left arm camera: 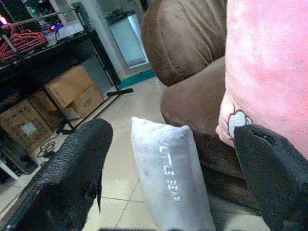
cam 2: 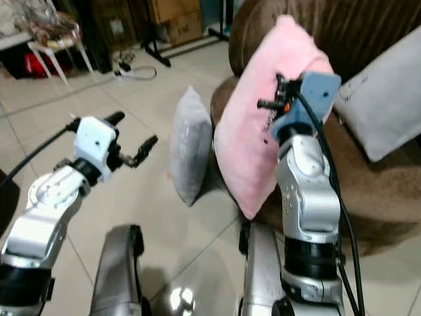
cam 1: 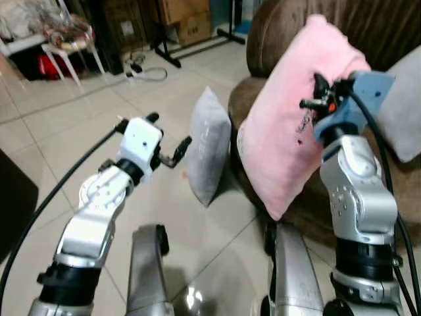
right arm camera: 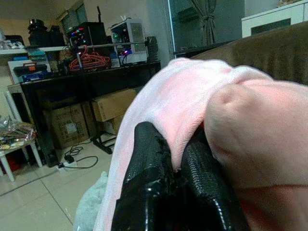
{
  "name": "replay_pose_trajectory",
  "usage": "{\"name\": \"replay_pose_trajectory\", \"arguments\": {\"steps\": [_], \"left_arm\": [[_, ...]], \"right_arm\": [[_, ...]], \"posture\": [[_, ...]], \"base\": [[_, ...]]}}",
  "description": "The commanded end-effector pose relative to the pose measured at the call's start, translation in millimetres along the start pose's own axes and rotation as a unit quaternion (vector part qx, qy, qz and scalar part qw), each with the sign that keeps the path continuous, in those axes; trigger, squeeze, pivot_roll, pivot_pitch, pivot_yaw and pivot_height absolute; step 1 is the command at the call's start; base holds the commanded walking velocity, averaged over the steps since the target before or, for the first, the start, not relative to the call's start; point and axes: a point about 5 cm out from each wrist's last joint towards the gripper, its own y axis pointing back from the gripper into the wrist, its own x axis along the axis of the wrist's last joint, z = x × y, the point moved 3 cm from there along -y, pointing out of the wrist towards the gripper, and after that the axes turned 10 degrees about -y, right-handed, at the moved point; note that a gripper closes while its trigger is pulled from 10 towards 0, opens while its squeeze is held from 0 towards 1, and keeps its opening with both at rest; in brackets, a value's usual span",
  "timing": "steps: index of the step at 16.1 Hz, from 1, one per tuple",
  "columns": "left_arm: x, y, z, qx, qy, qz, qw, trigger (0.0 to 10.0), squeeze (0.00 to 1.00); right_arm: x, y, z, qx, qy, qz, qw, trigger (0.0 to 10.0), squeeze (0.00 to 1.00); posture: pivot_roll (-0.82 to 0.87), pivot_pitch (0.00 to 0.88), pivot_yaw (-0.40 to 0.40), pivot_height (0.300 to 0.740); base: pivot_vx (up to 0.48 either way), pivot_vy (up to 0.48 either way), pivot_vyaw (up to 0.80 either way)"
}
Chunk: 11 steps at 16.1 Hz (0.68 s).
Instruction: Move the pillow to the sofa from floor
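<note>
My right arm is raised, elbow bent, forearm standing nearly upright with the wrist tipped forward. My right gripper [right arm camera: 178, 183] has both black fingers pressed tight together, pinching a fold of the pink pillow [cam 1: 289, 125], which hangs below the claw. My left arm reaches forward and lower, forearm slanting up. My left gripper [left arm camera: 168, 173] is spread wide, fingers [left arm camera: 67, 178] well apart, gripping nothing.

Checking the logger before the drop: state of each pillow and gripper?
pink pillow: lifted, pinched, hanging against the sofa front.
grey pillow: upright on the floor, beside the sofa.
light pillow: lying on the sofa seat.
right gripper: shut on pink pillow.
left gripper: open, empty, facing grey pillow.
</note>
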Motion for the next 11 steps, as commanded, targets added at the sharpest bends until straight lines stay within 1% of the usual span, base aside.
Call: {"name": "replay_pose_trajectory", "arguments": {"steps": [1,4,5,6,8,11], "left_arm": [[-1.5,1.3,-2.8,0.011,-0.006,-0.005,1.0,10.0,0.0],[-7.1,5.2,-3.0,0.023,-0.001,-0.015,1.0,10.0,0.0],[-5.8,7.0,1.3,0.016,0.02,-0.007,1.0,10.0,0.0],[-7.7,6.8,1.5,0.025,0.02,-0.016,0.999,10.0,0.0],[-13.8,6.5,-0.2,0.038,0.006,-0.029,0.999,10.0,0.0],[-18.0,5.4,-5.6,0.055,0.012,-0.04,0.998,10.0,0.0]], "right_arm": [[0.2,1.4,-0.9,-0.002,0.002,-0.004,1.0,10.0,0.0],[0.2,2.6,-1.2,-0.001,0.002,-0.008,1.0,10.0,0.0],[-1.7,3.4,-2.0,-0.001,-0.002,-0.012,1.0,10.0,0.0],[-3.9,4.1,-2.6,-0.001,-0.005,-0.016,1.0,10.0,0.0],[-10.5,7.0,-3.4,-0.002,-0.006,-0.027,1.0,10.0,0.0],[-16.2,9.2,-5.2,-0.001,-0.007,-0.036,0.999,10.0,0.0]], "posture": [[-0.1,0.0,0.063,0.495],[-0.1,0.0,0.057,0.52],[-0.1,0.0,0.048,0.53],[-0.1,0.0,0.048,0.54],[-0.1,0.0,0.047,0.56],[-0.1,0.0,0.047,0.595]], "base": [[0.0,0.0,0.0],[0.0,0.0,0.0],[0.0,0.0,0.0],[0.0,0.0,0.0],[0.0,0.0,0.0],[0.0,0.0,0.0]]}}
